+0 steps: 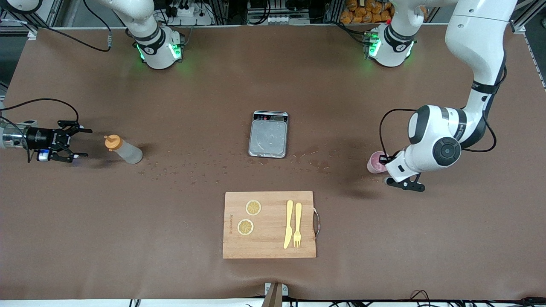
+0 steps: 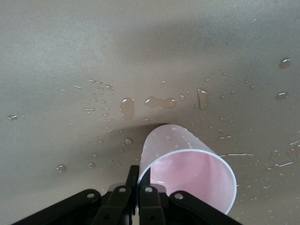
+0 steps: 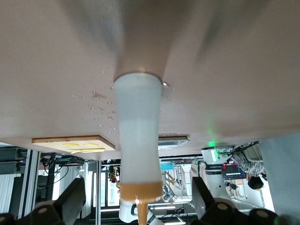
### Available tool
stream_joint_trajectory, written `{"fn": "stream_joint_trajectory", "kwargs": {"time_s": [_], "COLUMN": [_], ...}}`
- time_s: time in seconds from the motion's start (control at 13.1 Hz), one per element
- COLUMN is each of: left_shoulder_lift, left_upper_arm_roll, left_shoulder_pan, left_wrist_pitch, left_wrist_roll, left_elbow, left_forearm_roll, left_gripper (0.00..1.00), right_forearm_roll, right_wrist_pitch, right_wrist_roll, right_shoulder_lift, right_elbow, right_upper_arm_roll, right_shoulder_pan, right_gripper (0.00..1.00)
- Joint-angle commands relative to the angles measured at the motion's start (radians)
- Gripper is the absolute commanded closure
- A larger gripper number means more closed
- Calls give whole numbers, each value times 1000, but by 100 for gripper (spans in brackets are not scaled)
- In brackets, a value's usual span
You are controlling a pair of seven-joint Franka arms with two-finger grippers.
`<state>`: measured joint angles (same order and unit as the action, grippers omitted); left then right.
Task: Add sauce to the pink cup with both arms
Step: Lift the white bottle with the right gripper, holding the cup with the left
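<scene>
left gripper (image 2: 137,187) is pinched on the cup (image 1: 376,162) rim at its end of the table; lift it level. right gripper (image 1: 72,142) gapes beside the standing sauce (image 1: 123,149); close mid-body.

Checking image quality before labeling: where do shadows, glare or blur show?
Front view: sharp, soft shadow beside the sauce bottle. Left wrist view: the pink cup casts a dark shadow; droplets glint. Right wrist view: the table looks washed out, the fingers blurred.
</scene>
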<state>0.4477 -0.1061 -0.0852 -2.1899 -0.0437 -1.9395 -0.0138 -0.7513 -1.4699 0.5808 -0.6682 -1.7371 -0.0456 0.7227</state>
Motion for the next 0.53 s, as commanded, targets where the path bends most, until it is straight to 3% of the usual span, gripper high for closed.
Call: {"fn": "stream_joint_trajectory", "kwargs": {"time_s": [0.0,0.46], "left_shoulder_lift": [-27,-49], "left_upper_arm_roll": [-1,-1], "left_shoulder_pan": [7,7], "left_wrist_pitch": [53,67], "left_wrist_roll": [-10,-12], "left_elbow": [1,2], "left_forearm_roll": [-3,-3], "left_gripper": [100,100], "right_forearm_roll": [-23,-65], "right_wrist_pitch": [-10,-13], "right_wrist_roll": [-27,-62], "right_shoulder_lift": [-37,-102], "right_elbow": [14,14], "right_upper_arm_roll": [-17,-19], "right_shoulder_pan": [12,0], "right_gripper": [0,0]}}
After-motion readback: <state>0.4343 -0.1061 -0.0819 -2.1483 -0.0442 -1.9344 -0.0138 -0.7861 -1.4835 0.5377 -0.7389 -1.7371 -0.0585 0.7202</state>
